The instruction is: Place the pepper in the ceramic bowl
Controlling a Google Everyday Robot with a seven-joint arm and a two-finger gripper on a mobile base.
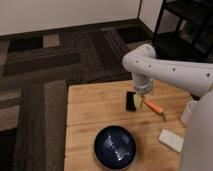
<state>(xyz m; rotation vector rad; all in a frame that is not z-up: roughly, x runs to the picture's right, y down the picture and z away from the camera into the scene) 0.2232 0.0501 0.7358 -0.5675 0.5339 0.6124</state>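
A slim orange pepper (154, 106) lies on its side on a light wooden tabletop (90, 110), its thicker end pointing toward the robot's pincer (135, 103) and its narrow tip angled toward the near right edge. The pincer is held well above the surface near that thicker end. It stands wide, and the pepper is outside it, not between its fingers. A pale yellowish finger (138, 102) faces the pepper. A small dark upright shape (129, 100) sits on the far side of it, and that is a separate block on the tabletop.

The white arm (165, 70) reaches in from the right and bends down over the middle of the tabletop. The ceramic bowl (115, 146), dark navy and glossy with ridged rings inside, rests near the front edge, well apart from the pepper and nearer the camera. A white cup (189, 112) stands near the right edge beyond the pepper's tip. A flat white block (171, 140) lies between the cup and the bowl. Patterned dark carpet (50, 65) covers the floor behind, and a black shelf unit (180, 25) stands in the far right corner.
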